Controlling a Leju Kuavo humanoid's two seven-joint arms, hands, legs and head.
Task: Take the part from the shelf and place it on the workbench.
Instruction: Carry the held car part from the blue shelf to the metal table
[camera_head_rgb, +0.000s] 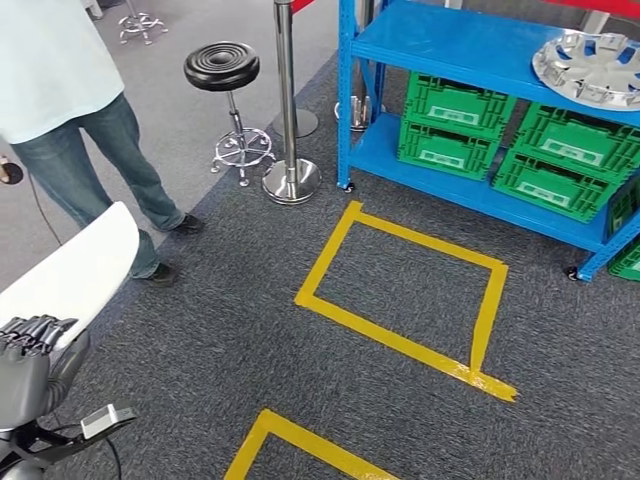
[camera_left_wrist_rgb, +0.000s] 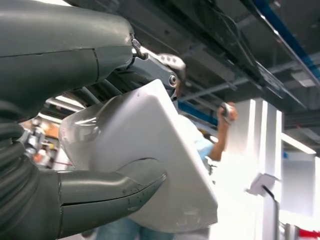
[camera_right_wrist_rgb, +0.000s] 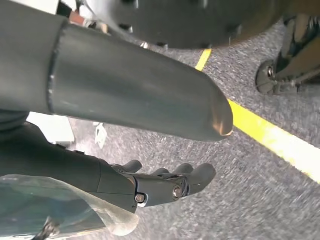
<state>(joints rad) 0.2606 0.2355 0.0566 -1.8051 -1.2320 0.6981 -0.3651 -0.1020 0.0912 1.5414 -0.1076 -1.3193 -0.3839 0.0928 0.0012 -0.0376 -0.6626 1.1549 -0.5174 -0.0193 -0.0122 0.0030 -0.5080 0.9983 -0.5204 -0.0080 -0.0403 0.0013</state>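
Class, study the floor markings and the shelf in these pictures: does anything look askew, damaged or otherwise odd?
Yes. The yellow tape square is skewed, and its near right corner is crumpled with a strip overshooting. The silver wheel cover juts past the edge of the blue shelf.

white part (camera_head_rgb: 75, 270) | blue shelf (camera_head_rgb: 445, 45) | green crates (camera_head_rgb: 453, 125) | yellow tape (camera_head_rgb: 407, 345) | grey speckled carpet (camera_head_rgb: 226, 370)

Head view high, facing down at carpet (camera_head_rgb: 226, 350), wrist views close behind hands
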